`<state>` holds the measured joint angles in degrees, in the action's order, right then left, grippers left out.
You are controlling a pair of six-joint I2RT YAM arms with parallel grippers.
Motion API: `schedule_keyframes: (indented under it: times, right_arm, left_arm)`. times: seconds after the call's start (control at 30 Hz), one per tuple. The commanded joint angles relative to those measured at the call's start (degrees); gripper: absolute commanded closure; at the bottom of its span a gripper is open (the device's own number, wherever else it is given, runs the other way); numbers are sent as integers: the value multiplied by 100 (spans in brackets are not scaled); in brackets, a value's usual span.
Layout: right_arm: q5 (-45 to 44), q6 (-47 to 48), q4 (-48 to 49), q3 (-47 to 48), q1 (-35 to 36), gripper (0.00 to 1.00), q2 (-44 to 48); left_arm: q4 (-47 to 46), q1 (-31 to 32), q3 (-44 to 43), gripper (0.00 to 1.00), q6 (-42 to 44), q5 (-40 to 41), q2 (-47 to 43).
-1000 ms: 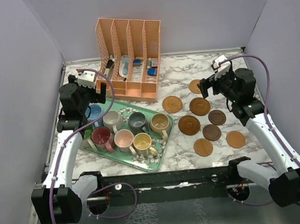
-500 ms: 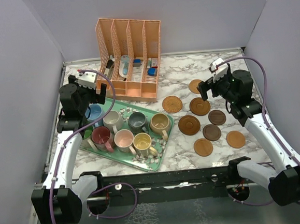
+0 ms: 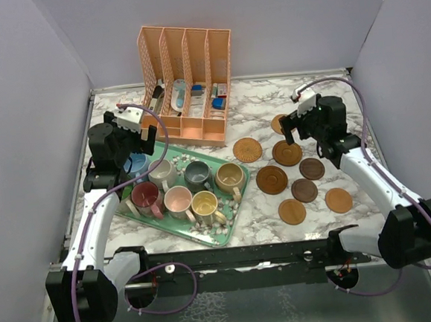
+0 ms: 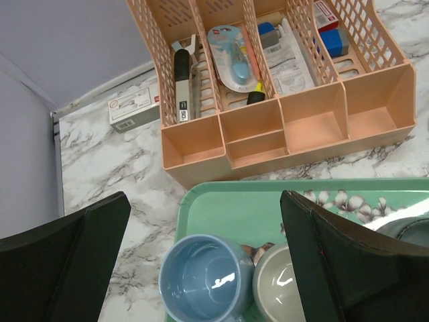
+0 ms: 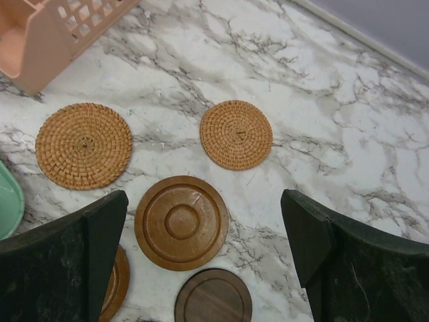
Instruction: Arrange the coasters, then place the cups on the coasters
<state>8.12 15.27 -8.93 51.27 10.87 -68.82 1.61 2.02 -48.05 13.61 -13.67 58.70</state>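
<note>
Several round coasters lie loose on the marble at the right, among them a woven coaster [image 3: 247, 149] and a ringed wooden coaster [image 3: 286, 153]. My right gripper [image 3: 291, 125] hovers open above them. In the right wrist view the ringed coaster [image 5: 181, 223] lies between the fingers, nearer the left one, with a dark coaster [image 5: 213, 295] below it and two woven coasters [image 5: 236, 134] beyond. Several cups stand on the green tray [image 3: 228, 227]. My left gripper [image 3: 143, 137] hangs open over the blue cup [image 4: 206, 278], which touches the cream cup [image 4: 281, 285].
A peach desk organizer [image 3: 187, 88] with stationery stands at the back, just behind the tray. A small white box [image 4: 134, 107] lies to its left. Grey walls close in on the left, the back and the right.
My right gripper has come down and turned a little, over the far coasters. The left gripper has barely moved above the blue cup. Both stay open.
</note>
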Motion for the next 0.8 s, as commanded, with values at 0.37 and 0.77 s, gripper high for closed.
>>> schedule_keyframes:
  times: [0.37, 0.77]
  right_arm:
    - [593, -75, -383, 994, 275, 0, -1814]
    - [-105, 464, -503, 1930, 1276, 2, -3537]
  left_arm:
    - [-109, 53, 243, 1, -124, -645, -108]
    - [-155, 53, 330, 1, -97, -657, -52]
